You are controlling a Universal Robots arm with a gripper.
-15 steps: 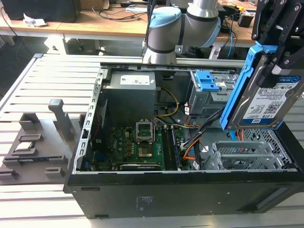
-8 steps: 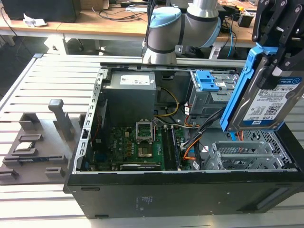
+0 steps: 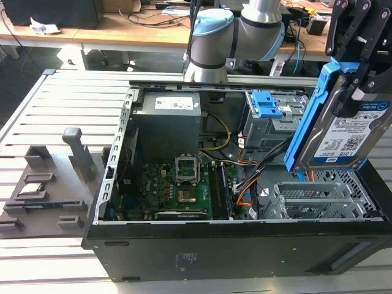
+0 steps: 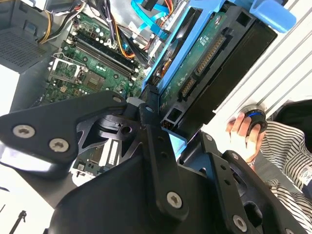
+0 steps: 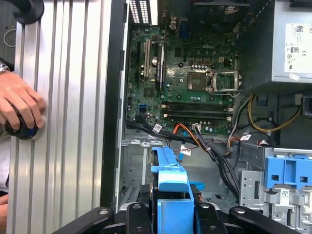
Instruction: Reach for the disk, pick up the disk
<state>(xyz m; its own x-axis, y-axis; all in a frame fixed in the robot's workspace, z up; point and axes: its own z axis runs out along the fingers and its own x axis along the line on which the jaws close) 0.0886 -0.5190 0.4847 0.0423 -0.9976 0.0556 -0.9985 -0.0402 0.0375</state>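
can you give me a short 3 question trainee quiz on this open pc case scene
1. True or false: the flat silver hard drive in its blue plastic bracket lies seated in its bay inside the open black computer case.
2. What grips the drive? A) a person's hand B) the black robot hand C) nothing
3. Fill in: in the first wrist view, a person's hand rests on a round knob on the slatted metal ____.

Key:
1. False; it is held up above the case at the exterior view's right.
2. B
3. table
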